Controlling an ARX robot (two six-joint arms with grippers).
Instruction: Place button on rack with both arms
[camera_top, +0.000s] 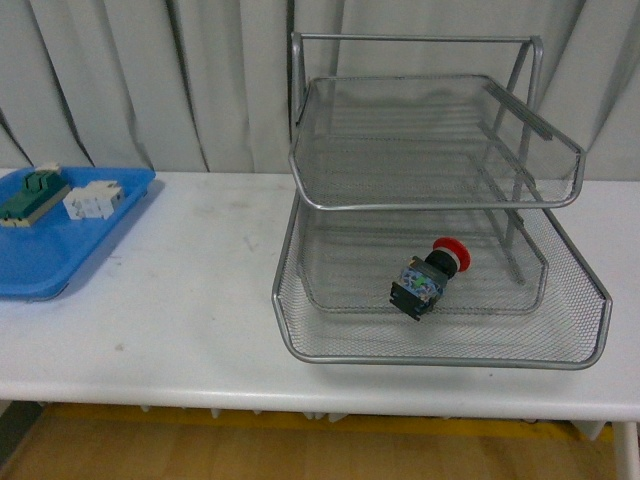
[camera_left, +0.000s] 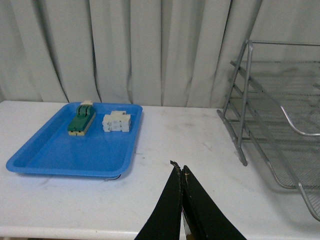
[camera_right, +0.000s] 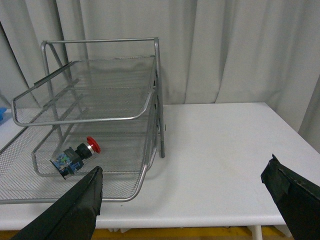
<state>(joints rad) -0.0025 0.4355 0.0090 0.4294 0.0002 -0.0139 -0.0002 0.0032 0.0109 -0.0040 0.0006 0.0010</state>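
Your left end effector (camera_left: 181, 172) is closed. Its two black fingers (camera_left: 170, 207) are pressed together, and their tips meet in a narrow point with only a thin seam between them. Your right end effector (camera_right: 185, 167) is spread wide. One black finger (camera_right: 82, 205) shows at one edge of its wrist view and the other finger (camera_right: 292, 190) at the opposite edge, with nothing gripped between. Both wrists sit about level. The front view shows neither of your arms.
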